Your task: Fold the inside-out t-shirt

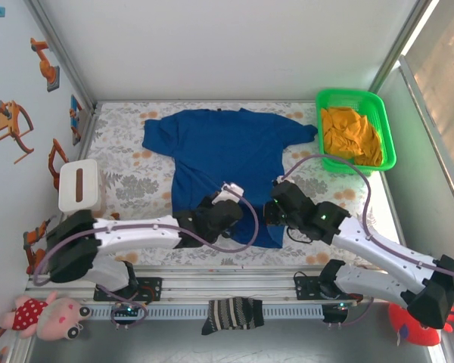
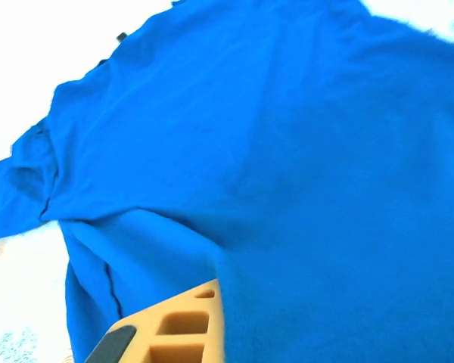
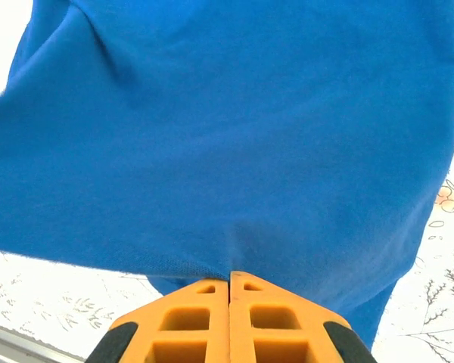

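Your surface [image 1: 129, 178] carries the t-shirt [image 1: 219, 151] spread flat at its middle, collar toward the far side, sleeves out, hem toward the arm bases. Both arms reach onto the near half of the shirt's body, so I judge you are at the opening grasp of a first fold. The left fingers [image 2: 174, 333] are pressed together, apparently pinching cloth. The right fingers [image 3: 189, 325] are pressed together too, with an edge of the cloth puckered at their tips, by the body's right side. As I read it, the next move calls for raising both holds evenly and carrying the cloth over, keeping it taut between them so nothing sags or bunches. From the left wrist, a fold of blue covers one finger, so you cannot confirm how much cloth it has. From above, the arms hide both hold points and part of the hem.
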Robot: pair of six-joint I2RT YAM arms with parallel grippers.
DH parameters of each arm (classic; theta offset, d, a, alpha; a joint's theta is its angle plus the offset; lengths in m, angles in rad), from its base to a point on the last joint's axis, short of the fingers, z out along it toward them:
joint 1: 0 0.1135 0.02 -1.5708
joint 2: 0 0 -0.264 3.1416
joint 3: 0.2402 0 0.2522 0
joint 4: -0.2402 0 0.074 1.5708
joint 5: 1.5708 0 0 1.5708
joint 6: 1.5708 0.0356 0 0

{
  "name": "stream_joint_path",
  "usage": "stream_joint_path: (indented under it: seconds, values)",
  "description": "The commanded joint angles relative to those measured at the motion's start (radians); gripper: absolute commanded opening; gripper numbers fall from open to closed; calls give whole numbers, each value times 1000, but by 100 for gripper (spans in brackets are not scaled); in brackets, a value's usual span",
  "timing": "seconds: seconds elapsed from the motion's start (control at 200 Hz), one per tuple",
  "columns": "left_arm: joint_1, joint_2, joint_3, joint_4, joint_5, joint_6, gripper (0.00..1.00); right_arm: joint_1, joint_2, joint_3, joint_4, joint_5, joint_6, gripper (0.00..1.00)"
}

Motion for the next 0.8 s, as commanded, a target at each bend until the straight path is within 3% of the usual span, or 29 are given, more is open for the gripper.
stream_joint_path:
  seconds: [0.0, 0.095, 0.215, 0.325, 0.481, 0.611, 0.796]
  values:
    - [44, -89, 106, -175, 201, 12, 0, -9, -28, -42, 82, 10, -30, 27]
    - [72, -106, 188, -289, 293, 16, 0, -7, -68, -95, 183, -53, -41, 29]
    - [85, -101, 255, -382, 335, 23, 0, 63, -105, -181, 377, -136, -45, 14]
    - [88, -104, 284, -418, 332, 27, 0, 237, -50, -226, 550, -73, -52, 0]
    - [99, -119, 306, -443, 339, 30, 0, 420, 144, -216, 742, 59, -101, 0]
    - [110, -136, 323, -463, 355, 31, 0, 434, 316, -198, 888, 57, -137, 0]
    - [118, -161, 344, -488, 380, 32, 0, 423, 509, -153, 1023, 156, -171, 0]
